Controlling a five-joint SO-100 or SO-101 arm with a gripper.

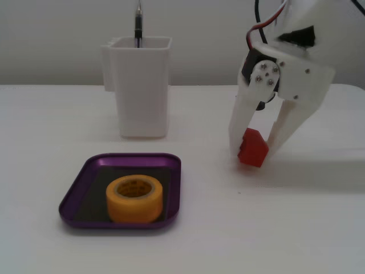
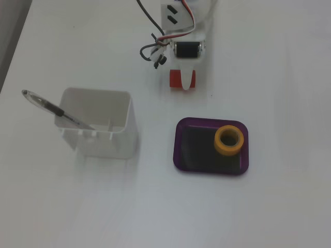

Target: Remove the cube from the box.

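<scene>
The red cube (image 1: 252,147) is outside the purple box (image 1: 132,157), to its right in a fixed view and above it in another fixed view (image 2: 176,79). My white gripper (image 1: 253,154) is shut on the cube, one finger on each side, and holds it at or just above the table; I cannot tell which. From above, one finger (image 2: 185,82) covers the cube's middle. The box (image 2: 179,150) holds only a yellow tape roll (image 1: 134,198), on its dark floor.
A tall white cup (image 1: 142,85) with a pen (image 1: 138,23) in it stands behind the box; in the view from above the cup (image 2: 98,124) is left of the box. The tape roll (image 2: 229,140) sits in the box's right half there.
</scene>
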